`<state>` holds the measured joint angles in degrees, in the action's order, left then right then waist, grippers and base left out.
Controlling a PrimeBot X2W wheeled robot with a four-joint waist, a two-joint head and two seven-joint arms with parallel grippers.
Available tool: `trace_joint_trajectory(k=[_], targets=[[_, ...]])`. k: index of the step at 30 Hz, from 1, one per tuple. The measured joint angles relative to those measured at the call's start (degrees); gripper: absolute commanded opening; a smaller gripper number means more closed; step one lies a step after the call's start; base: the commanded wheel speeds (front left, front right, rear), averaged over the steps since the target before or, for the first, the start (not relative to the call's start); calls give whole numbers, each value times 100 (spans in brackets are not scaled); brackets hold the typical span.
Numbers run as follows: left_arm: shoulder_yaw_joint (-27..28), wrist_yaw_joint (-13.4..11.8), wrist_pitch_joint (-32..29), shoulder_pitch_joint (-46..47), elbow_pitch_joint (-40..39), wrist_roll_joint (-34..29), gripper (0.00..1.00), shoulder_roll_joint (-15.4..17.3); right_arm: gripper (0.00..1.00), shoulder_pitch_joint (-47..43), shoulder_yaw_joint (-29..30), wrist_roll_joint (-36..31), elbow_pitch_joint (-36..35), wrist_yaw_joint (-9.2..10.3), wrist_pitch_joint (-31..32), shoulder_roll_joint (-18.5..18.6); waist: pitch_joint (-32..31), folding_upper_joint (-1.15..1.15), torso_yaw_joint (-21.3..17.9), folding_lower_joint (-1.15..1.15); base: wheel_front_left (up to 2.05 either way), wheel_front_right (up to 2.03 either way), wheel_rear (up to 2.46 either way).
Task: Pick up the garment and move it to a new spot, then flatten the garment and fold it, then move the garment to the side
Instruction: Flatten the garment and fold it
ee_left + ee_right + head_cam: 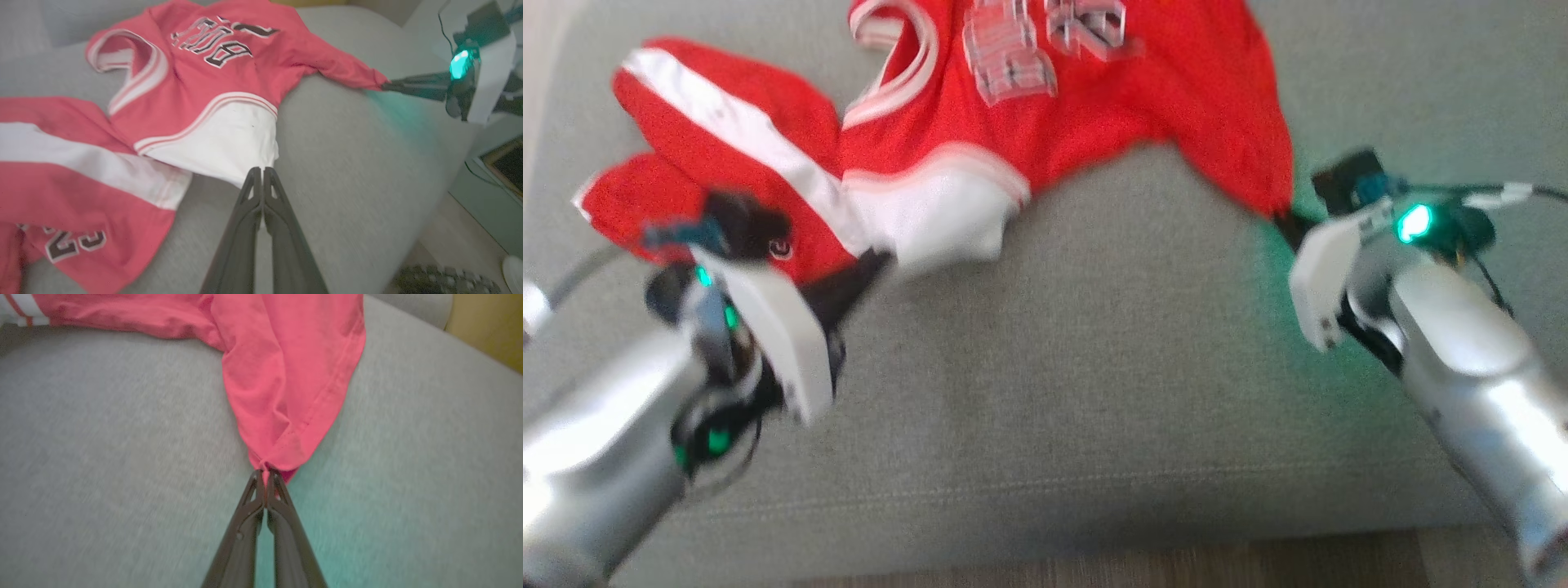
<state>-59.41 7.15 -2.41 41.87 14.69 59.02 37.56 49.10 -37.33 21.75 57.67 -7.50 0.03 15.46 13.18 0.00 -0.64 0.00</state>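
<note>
The right end effector is clamped shut on the garment's hem corner. The left end effector, also closed, meets its white sleeve edge; grip unclear. The garment sprawls across the grey cushion, lettering blurred, top cut off.

The red-and-white garment — lettering up — lies rumpled on grey upholstery.

Grey fabric cushion under a rumpled red-and-white garment across its far side
</note>
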Motion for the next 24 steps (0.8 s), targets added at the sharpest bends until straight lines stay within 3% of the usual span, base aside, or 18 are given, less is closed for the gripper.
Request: trace_joint_trajectory(k=[7,11,18,24], targets=[[-494,-1,-755,-763,-857,408,0,630,0,-715,-1150,1229,-1159,-1,1241,1151,-616,0,12,0,0,0,0],[-716,-1,-1174,-1035,-1323,635,0,942,0,-936,-1485,1746,-1674,0,1759,1735,-821,0,31,0,0,0,0],[-872,-8,-1434,-1313,-1836,938,0,1210,0,-1248,-1599,2374,-2231,-1,2429,2267,-1023,0,-5,0,0,0,0],[-973,-21,-1514,-1510,-2065,1071,0,1279,0,-1588,-1588,2649,-2505,-1,2774,2444,-1137,0,-56,0,0,0,0]])
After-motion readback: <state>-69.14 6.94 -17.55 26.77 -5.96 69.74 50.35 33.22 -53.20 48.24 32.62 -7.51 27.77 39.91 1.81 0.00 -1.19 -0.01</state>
